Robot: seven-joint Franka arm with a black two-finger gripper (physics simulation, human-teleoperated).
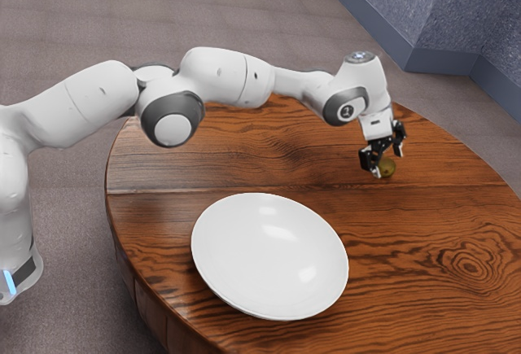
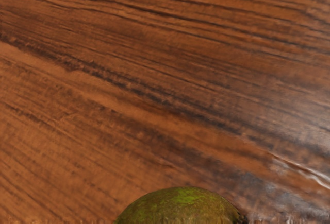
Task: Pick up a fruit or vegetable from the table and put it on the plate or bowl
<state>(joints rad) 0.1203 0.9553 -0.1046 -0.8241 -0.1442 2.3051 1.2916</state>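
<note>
A small olive-green, brownish fruit [image 1: 388,168] lies on the round wooden table [image 1: 269,159], toward its far side at the exterior view's right. My black gripper [image 1: 381,163] has come straight down over it, and its fingers stand apart on either side of the fruit, tips close to the tabletop. I see no squeeze on the fruit, so the gripper is open around it. In the wrist view the fruit [image 2: 180,207] shows as a green-brown dome right under my hand, resting on the wood grain. A wide white plate [image 1: 244,289] sits at the table's near side, well apart from the gripper.
The bare wood between the fruit and the plate carries nothing. The table's rim curves round close behind the gripper. A grey-blue block [image 1: 423,12] stands on the floor beyond the table at the upper right.
</note>
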